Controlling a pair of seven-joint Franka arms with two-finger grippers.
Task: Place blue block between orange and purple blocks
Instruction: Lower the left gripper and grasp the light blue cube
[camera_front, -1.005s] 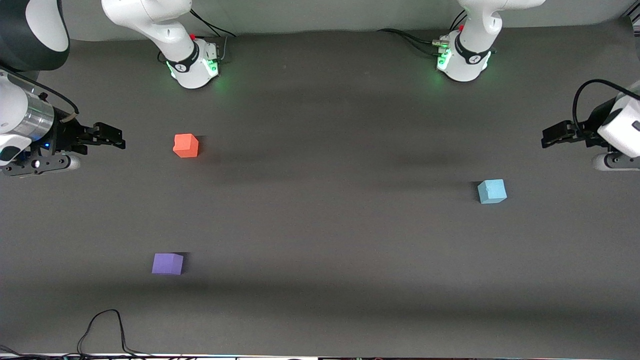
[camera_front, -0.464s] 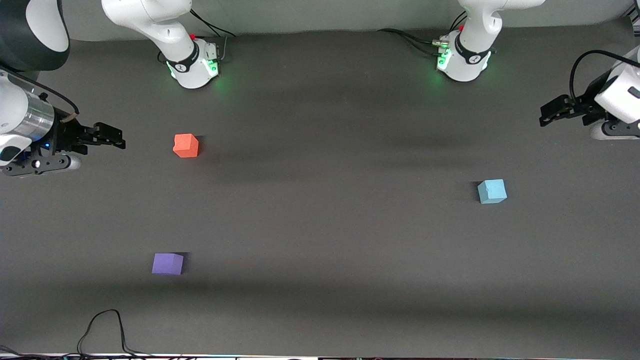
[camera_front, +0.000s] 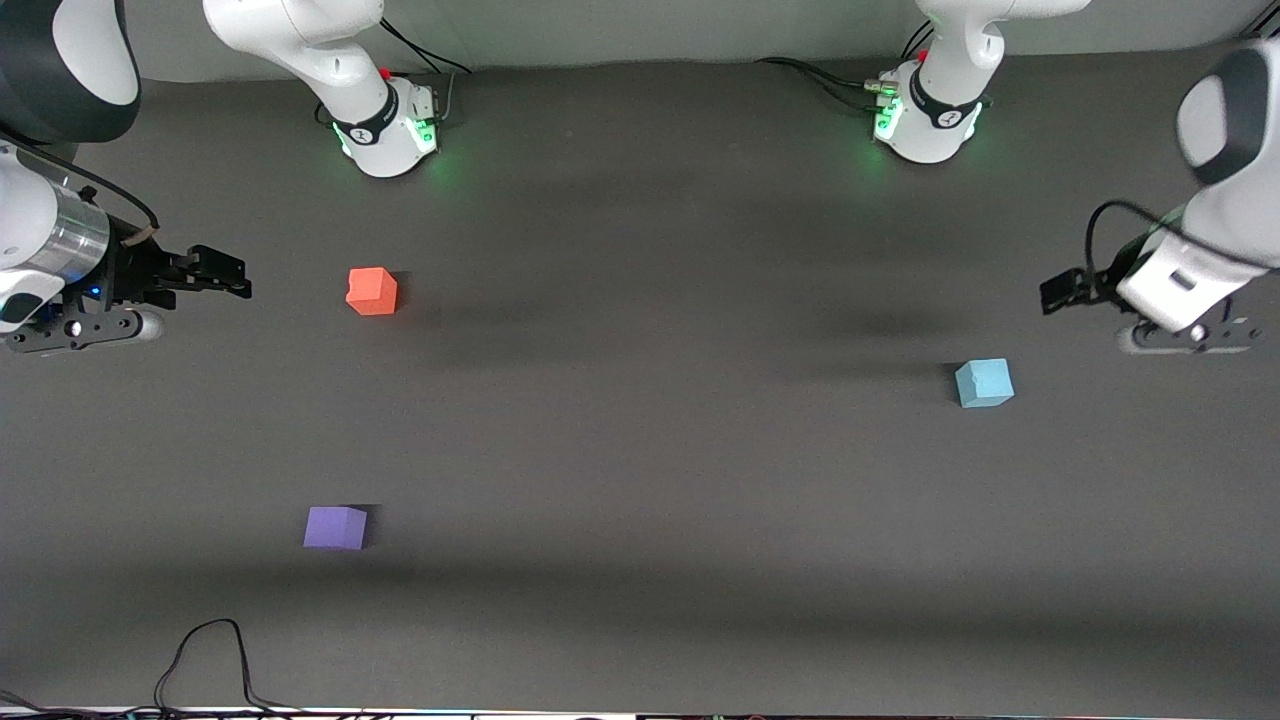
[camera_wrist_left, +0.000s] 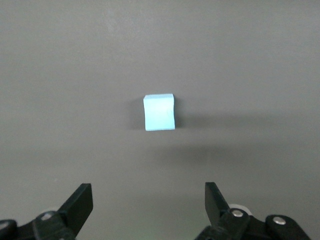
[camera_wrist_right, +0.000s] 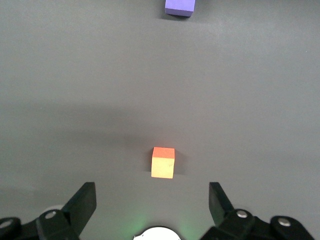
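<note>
Blue block (camera_front: 984, 383) sits alone; left pincer (camera_wrist_left: 148, 205) and right pincer (camera_wrist_right: 152, 205) gape, empty.

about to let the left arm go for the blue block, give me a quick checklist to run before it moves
1. left gripper open and empty: ok.
2. blue block flat on the table, nothing touching it: ok.
3. Left gripper over the blue block: not ok; it hangs over bare table toward the left arm's end.
4. Gap between orange block and purple block free of objects: ok.
5. right gripper open, waiting at the right arm's end, outside that gap: ok.
6. Block centred between the left gripper's fingers in the left wrist view: not ok; it lies ahead of the fingertips.
</note>
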